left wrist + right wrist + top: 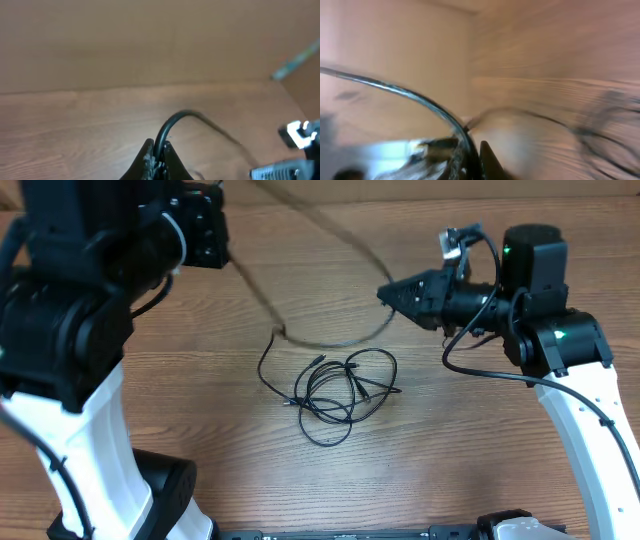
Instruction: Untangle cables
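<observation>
Now left fingers point(146, 159), right fingers point(402, 291) pinch 1 cable point(176, 116) — tangle point(345, 390) below.

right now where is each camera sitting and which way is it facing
Overhead: above the table, looking straight down at the tangled cables; left arm and right arm show.
Left wrist: behind the left gripper, looking low across the table; it pinches the stretched cable.
Right wrist: behind the right gripper, blurred, facing across the table; shut on the same cable.
Shared: all three show the stretched cable.

Left arm point(100, 430) and right arm point(590, 420): white links, black joints; the right shows green lights point(560, 334).
</observation>
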`<state>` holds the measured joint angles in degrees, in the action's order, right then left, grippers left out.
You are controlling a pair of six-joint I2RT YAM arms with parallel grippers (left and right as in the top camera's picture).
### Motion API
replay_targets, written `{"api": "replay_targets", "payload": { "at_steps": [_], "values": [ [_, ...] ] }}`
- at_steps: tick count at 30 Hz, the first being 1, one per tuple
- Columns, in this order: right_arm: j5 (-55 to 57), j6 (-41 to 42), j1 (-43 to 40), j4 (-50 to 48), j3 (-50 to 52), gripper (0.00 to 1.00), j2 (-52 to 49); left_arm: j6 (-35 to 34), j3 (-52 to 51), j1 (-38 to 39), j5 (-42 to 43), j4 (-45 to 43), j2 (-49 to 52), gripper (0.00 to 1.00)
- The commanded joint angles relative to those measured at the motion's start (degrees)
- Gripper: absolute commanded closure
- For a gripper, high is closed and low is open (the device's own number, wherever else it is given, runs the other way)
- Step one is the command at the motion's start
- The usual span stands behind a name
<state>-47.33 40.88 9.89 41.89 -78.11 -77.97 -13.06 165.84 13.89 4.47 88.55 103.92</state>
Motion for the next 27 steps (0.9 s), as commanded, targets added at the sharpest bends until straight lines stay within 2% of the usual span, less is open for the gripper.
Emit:
{"api": "replay_targets", "payload": {
  "at_steps": [1, 3, 7, 12, 16, 19, 23, 24, 25, 26, 27],
  "values": [
    [22.1, -3.9, -0.3, 5.5, -0.7, 0.96, -0.3, -5.7, 2.6, 0.0, -10.4, -1.0, -2.2, 0.96],
    [26.6, -3.9, -0.3, 8.0, -0.7, 0.96, -0.3, -7.2, 2.8, 0.0, -12.7, -1.5, -2.7, 0.96],
    [24.8, -3.9, -0.3, 8.5, -0.7, 0.96, -0.3, -8.0, 2.8, 0.0, -12.3, -4.0, -3.1, 0.96],
    [15.9, -6.0, -0.2, 6.9, -0.7, 0.96, -0.3, -8.4, 2.8, 0.0, -6.2, -7.1, -3.2, 0.96],
    [4.9, -7.9, -0.2, 2.8, -0.7, 0.96, -0.3, -8.4, 2.6, 0.0, -1.9, -3.3, -2.5, 0.96],
    [-2.2, -0.6, -0.2, -3.7, -0.7, 0.96, -0.3, -8.4, 2.6, 0.0, 1.5, 1.6, -1.7, 0.82],
    [-3.2, 18.9, -0.2, -14.8, -0.7, 0.96, -0.3, -6.1, 2.5, 0.0, 7.3, 8.2, -0.2, 0.75],
    [-3.2, 23.4, -0.2, -17.3, -0.7, 0.96, -0.3, -2.7, 1.8, 0.0, 11.4, 8.2, -0.1, 0.65],
    [-3.2, 28.0, -0.2, -19.8, -0.7, 0.96, -0.3, 0.4, 1.0, 0.1, 16.2, 8.2, -0.1, 0.47],
    [-3.2, 31.5, -0.2, -21.4, -0.7, 0.96, -0.3, 2.3, 0.5, 0.2, 20.3, 8.2, -0.1, 0.35],
    [-3.1, 34.9, -0.2, -23.3, -0.7, 0.96, -0.3, 3.6, -0.2, 0.4, 23.8, 8.2, -0.1, 0.28]
  ]
}}
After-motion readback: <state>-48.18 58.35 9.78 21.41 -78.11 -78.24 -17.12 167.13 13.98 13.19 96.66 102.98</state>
